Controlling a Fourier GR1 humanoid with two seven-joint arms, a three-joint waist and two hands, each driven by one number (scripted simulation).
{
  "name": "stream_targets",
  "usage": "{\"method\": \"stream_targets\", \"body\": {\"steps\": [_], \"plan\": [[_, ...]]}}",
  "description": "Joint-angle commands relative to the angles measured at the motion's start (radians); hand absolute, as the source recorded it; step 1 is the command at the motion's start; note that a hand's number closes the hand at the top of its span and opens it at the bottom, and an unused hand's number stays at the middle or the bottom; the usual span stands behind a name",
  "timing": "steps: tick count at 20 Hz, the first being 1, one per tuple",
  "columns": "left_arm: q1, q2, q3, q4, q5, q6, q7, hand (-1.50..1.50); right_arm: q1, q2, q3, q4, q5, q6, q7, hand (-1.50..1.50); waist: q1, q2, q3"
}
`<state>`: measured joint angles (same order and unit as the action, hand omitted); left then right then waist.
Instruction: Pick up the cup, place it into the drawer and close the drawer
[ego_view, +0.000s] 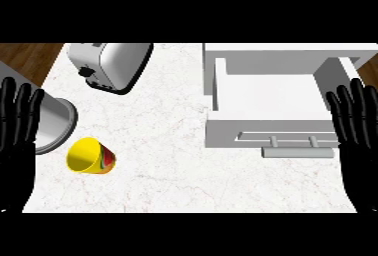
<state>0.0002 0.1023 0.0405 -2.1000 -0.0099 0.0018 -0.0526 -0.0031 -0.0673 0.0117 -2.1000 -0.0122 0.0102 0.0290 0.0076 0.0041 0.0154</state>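
A yellow cup (89, 157) with red and green markings stands upright on the white marble counter (170, 165) at the lower left, its mouth facing up. The white drawer (221, 85) stands pulled open at the upper right, its inside bare, with a grey handle (295, 141) on its front. My left hand (16, 135) rests open at the left edge, fingers up, just left of the cup. At the right edge my right hand (357, 130) rests open beside the drawer's right side. Neither hand holds anything.
A silver toaster (114, 65) stands at the back left of the counter. A grey metal pot (53, 122) sits at the left edge, just above the cup and partly behind my left hand. Dark wood floor shows at the upper left.
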Motion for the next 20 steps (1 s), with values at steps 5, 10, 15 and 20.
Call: {"method": "stream_targets", "body": {"steps": [5, 10, 15, 20], "plan": [[0.004, 0.111, 0.117, 0.035, 0.236, -0.198, -0.015, -1.50, -0.048, -0.038, -0.022, 0.024, -0.004, 0.035, 0.016, -1.50, -0.005, -0.004, -0.016], [0.028, 0.074, 0.118, 0.043, 0.441, -0.207, 0.139, -1.50, -0.018, 0.000, 0.032, -0.007, -0.089, 0.061, 0.094, -1.50, -0.006, -0.005, -0.015], [0.009, 0.070, 0.143, 0.105, 0.435, -0.230, 0.110, -1.50, -0.047, 0.005, 0.026, -0.019, -0.072, 0.039, 0.144, -1.50, -0.008, -0.005, -0.016], [-0.031, 0.025, 0.086, 0.103, 0.364, -0.180, 0.124, -1.50, -0.115, -0.015, -0.026, 0.054, -0.108, 0.062, 0.131, -1.50, -0.007, -0.004, -0.015]]}}
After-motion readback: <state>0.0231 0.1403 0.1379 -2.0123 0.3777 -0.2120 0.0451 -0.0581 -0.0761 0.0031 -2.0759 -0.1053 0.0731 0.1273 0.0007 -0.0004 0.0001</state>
